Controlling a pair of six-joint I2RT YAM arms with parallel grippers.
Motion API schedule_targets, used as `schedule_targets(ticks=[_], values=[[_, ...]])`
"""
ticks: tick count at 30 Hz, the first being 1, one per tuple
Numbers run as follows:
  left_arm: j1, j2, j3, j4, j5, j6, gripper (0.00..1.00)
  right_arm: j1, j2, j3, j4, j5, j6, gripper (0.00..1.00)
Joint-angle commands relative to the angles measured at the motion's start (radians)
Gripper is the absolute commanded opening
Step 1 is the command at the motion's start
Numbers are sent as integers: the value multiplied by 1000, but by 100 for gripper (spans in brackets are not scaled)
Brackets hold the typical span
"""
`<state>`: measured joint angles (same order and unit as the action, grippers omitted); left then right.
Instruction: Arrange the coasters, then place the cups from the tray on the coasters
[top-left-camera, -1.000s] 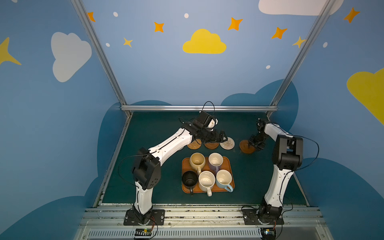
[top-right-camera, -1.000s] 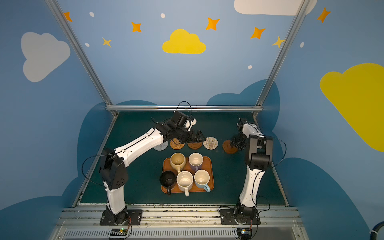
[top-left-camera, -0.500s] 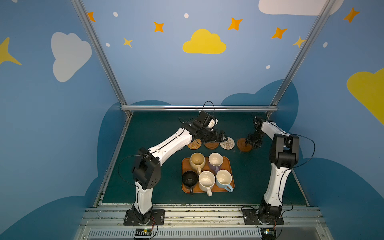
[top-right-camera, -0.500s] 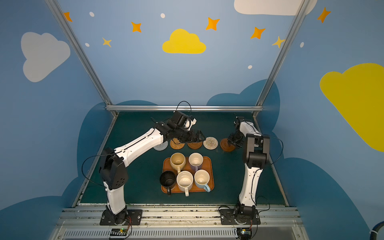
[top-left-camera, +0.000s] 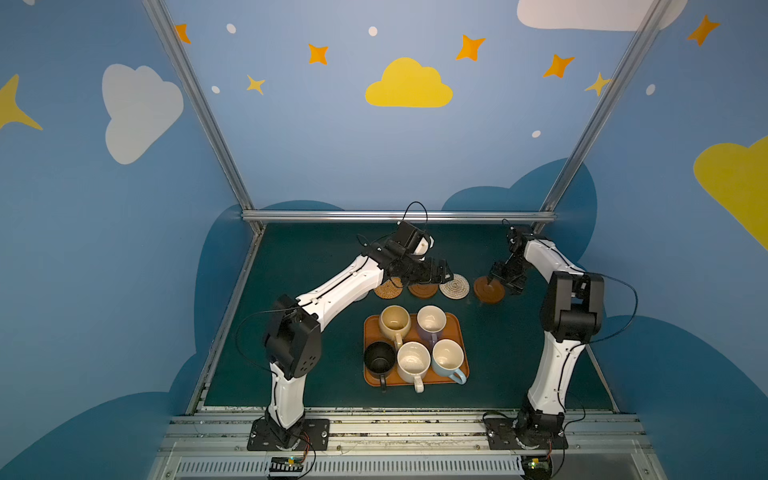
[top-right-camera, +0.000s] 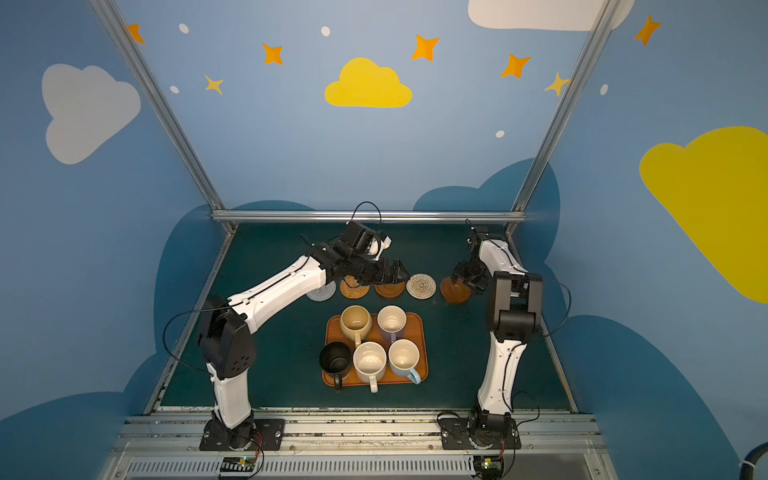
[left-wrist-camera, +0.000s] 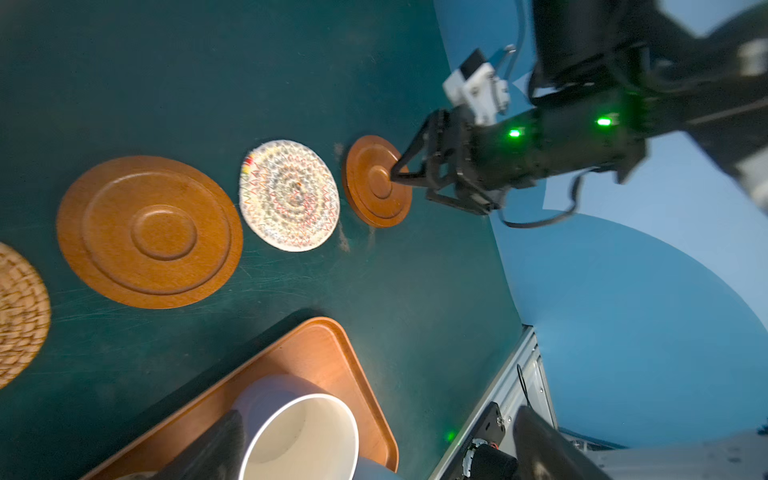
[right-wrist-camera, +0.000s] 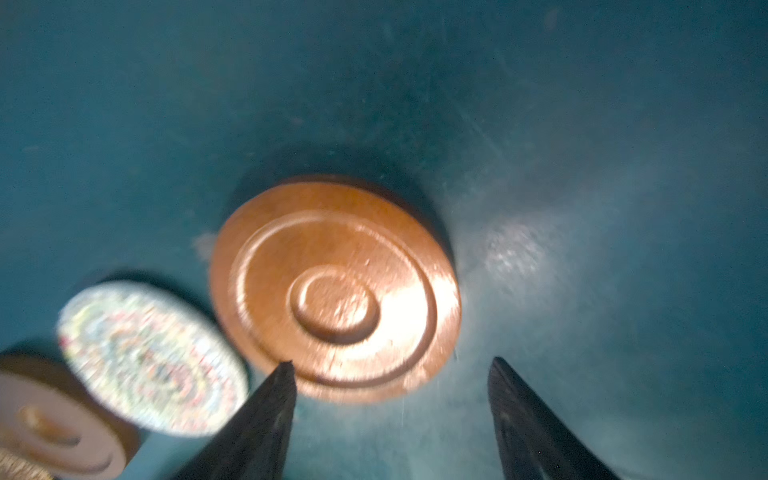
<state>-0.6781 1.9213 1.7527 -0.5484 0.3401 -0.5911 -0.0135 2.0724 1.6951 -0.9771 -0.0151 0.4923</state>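
Toward the front edge of the counter (top-left-camera: 340, 395), mid-width, sits the tray (top-left-camera: 456, 328). It carries the pale yellow cup (top-left-camera: 395, 322), lavender cup (top-left-camera: 431, 322), black cup (top-left-camera: 379, 356), cream-white cup (top-left-camera: 412, 360) and light blue cup (top-left-camera: 447, 358), all upright and packed close. We judge none should move until every coaster is set.

Behind the tray a row runs parallel to the back edge. From left to right it holds:
- the grey-white coaster (top-right-camera: 321, 293), partly under the left arm
- the rattan coaster (top-left-camera: 388, 289)
- the first wooden coaster (top-left-camera: 423, 289)
- the beige woven coaster (top-left-camera: 454, 286)
- the second wooden coaster (top-left-camera: 489, 289), at the right end

Neighbours do not overlap. The spacing reads as room for one cup each.

Right claw (top-left-camera: 492, 280): over the second wooden coaster, jaws apart, gripping nothing. The coaster lies flat on the counter, with one fingertip (right-wrist-camera: 278, 386) above its rim. We judge this the set-down of the last coaster.

Left claw (top-left-camera: 442, 270): above the row near the first wooden coaster, jaws wide, empty. It is likely parked clear of the right arm.
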Motion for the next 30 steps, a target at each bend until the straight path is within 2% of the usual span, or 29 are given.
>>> schedule_targets(ticks=[1,7,12,15,21,27,29,30], values=[[13,-61,6,-49,-27,26,100,5,-116,-18,-34,32,-8,78],[29,-171,-56,-90,-50,41,100,38,-269,-46,-57,-7,-70,84],[46,-259,-133,-115,33,45,100,112,-438,-69,-74,-79,-96,84],[46,-306,-164,-157,21,59,100,163,-519,-102,-75,-135,-95,87],[46,-382,-251,-212,42,31,100,214,-656,-218,-26,-350,-104,87],[41,-454,-374,-241,-19,1,100,311,-771,-319,39,-276,-124,90],[38,-480,-415,-228,-35,-3,100,313,-803,-387,108,-335,-63,93],[37,-490,-438,-219,-36,-3,100,292,-820,-441,179,-456,-62,93]])
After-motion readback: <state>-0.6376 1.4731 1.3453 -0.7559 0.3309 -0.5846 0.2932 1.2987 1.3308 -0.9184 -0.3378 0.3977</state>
